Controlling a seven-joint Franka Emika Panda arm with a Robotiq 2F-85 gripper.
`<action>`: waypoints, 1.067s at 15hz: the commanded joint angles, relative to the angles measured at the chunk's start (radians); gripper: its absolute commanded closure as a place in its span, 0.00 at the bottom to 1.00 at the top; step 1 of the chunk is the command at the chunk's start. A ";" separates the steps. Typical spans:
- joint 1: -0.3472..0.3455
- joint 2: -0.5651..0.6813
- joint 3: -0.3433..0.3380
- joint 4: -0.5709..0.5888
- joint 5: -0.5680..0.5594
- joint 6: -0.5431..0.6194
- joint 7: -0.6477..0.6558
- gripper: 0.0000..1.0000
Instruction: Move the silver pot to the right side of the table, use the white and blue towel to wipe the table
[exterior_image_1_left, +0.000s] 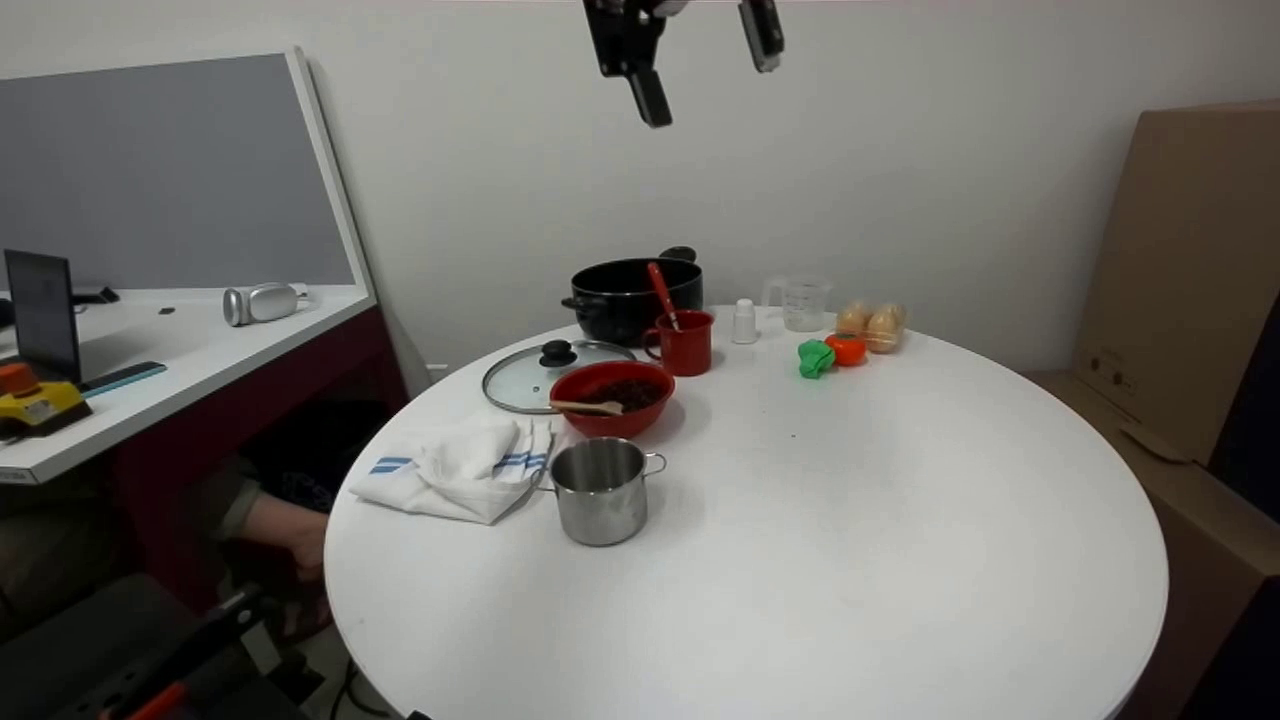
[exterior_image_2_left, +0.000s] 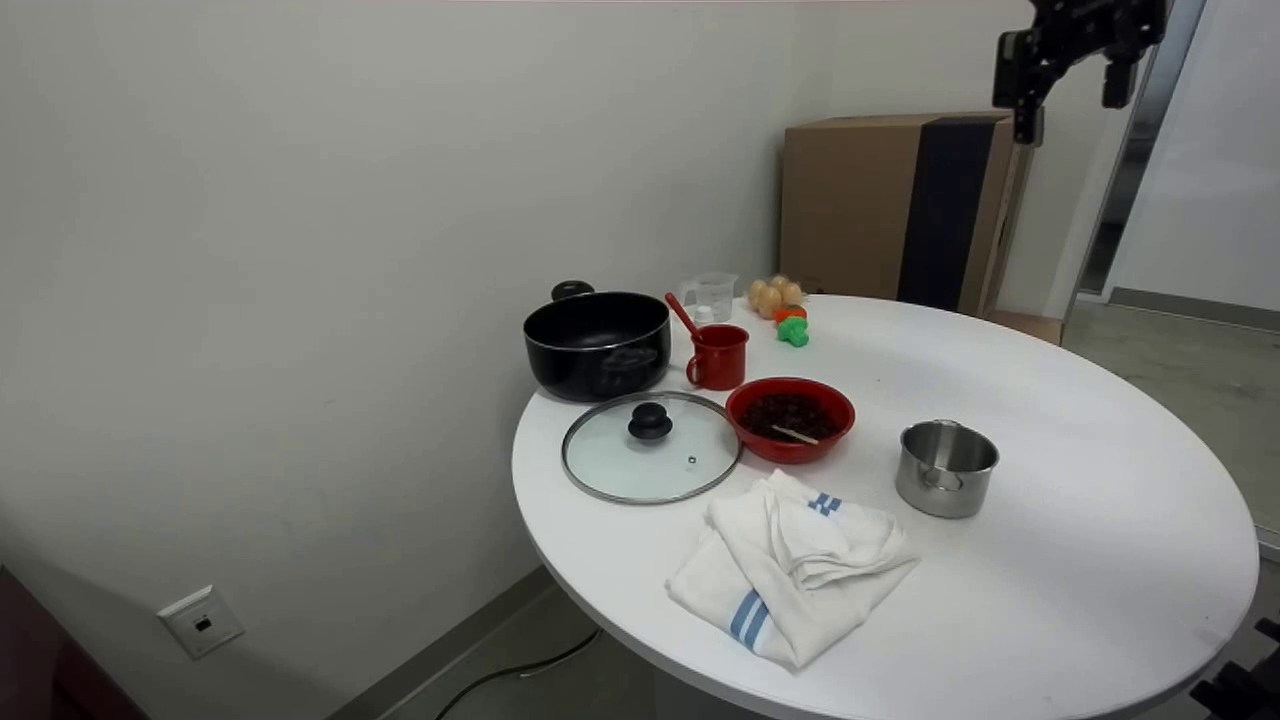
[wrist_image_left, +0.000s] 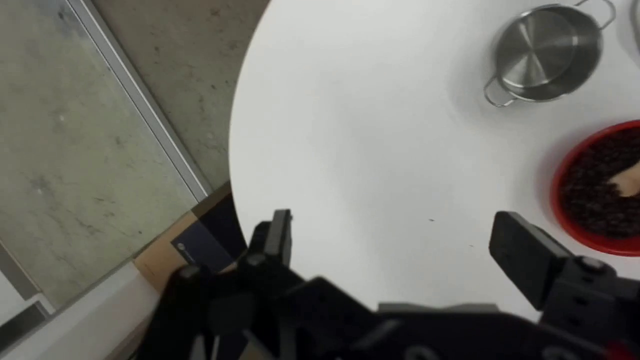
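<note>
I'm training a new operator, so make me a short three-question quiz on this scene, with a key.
1. True or false: the gripper is open.
2. Multiple choice: which of these rests in the bowl? a) lid b) wooden utensil c) mug
3. Fill in: the silver pot stands beside the towel, whose stripes are ____.

Key: 1 true; 2 b; 3 blue.

Likely an office or lab: past the edge of the table (exterior_image_1_left: 900, 560) stands a desk (exterior_image_1_left: 195, 345) with laptop (exterior_image_1_left: 42, 315), yellow button box (exterior_image_1_left: 40, 405) and grey panel (exterior_image_1_left: 160, 170); the floor (wrist_image_left: 75, 165) looks like concrete.
</note>
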 joint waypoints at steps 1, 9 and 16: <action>-0.054 0.081 -0.064 0.027 -0.059 0.032 -0.003 0.00; -0.049 0.225 -0.094 0.041 -0.055 0.172 -0.011 0.00; 0.020 0.374 -0.053 0.127 0.003 0.158 -0.051 0.00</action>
